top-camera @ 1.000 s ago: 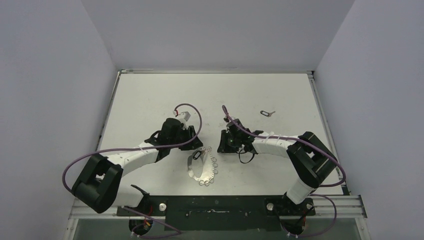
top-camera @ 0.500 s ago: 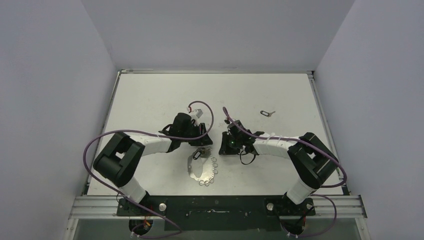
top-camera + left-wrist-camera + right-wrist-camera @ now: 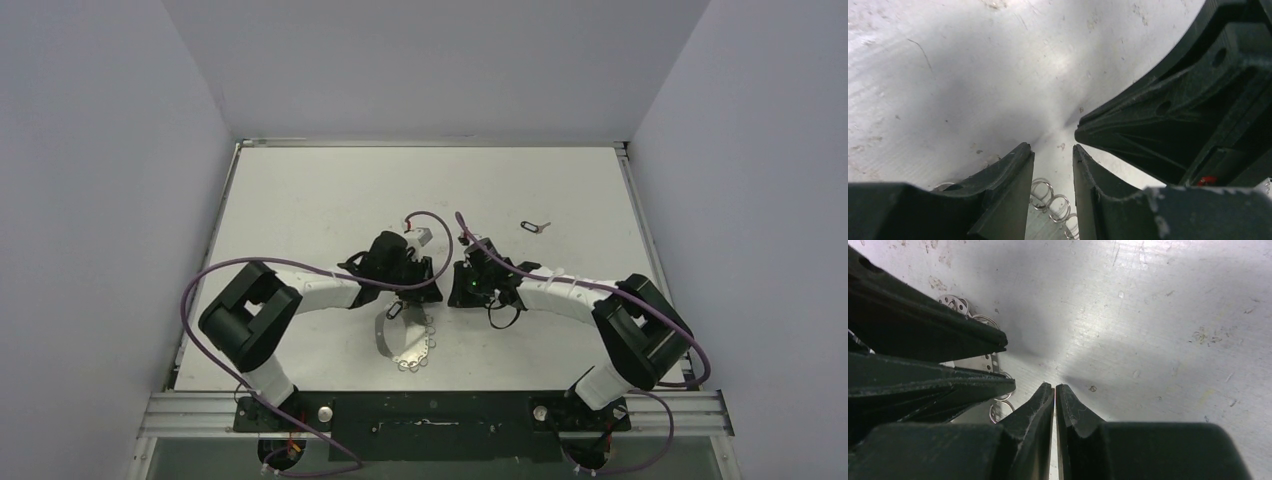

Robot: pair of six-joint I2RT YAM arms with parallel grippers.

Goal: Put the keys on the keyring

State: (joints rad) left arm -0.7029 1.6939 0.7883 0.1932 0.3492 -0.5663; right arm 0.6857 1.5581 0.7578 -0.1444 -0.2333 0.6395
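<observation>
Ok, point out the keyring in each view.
Top external: keyring lies low centre, on the table below the arms' tips.
Left wrist: only its rings show, at the bottom edge, through the open left gripper.
Right wrist: rings at left.
Shared landmark: the left gripper, beside the keyring in all three.

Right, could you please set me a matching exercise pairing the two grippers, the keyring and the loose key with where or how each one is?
Things:
1. left gripper
2. right gripper
3. keyring
4. key

Places or states:
A. alone on the table, beyond the right gripper
B. fingers closed together
C. on the table, just on the near side of both grippers
D. fingers apart

Pairs: 1-D, 2-B, 3-C, 4-A.
</observation>
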